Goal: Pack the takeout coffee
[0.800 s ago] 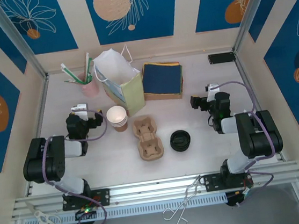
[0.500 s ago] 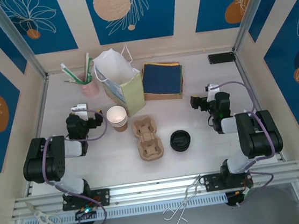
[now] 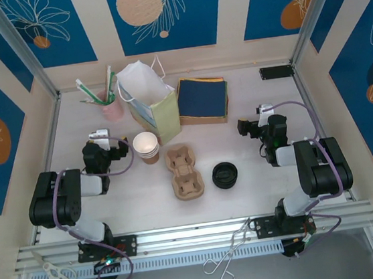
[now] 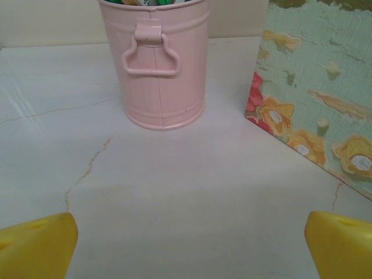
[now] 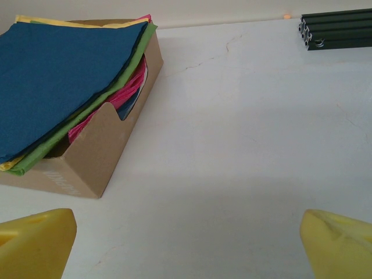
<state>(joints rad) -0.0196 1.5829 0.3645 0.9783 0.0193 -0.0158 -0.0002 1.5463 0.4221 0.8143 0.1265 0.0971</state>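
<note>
No lidded brown cup is in view. A brown paper cup (image 3: 146, 147) with a white inside stands lidless, stacked on others, left of centre. Loose black lids (image 3: 224, 175) lie in a pile at centre right. Between them lies a cardboard cup carrier (image 3: 183, 172). A light green paper bag (image 3: 150, 104) stands open behind the cup. My left gripper (image 3: 98, 137) (image 4: 189, 244) rests open just left of the cup, holding nothing. My right gripper (image 3: 248, 126) (image 5: 189, 241) is open over bare table at the right, its yellow fingertips (image 5: 35, 238) wide apart.
A pink tin bucket (image 4: 156, 61) of utensils stands ahead of the left gripper, with the bag's flowered side (image 4: 317, 87) to its right. A cardboard box of coloured napkins (image 5: 70, 99) sits back left of the right gripper. A black bar (image 5: 337, 28) lies at the back wall.
</note>
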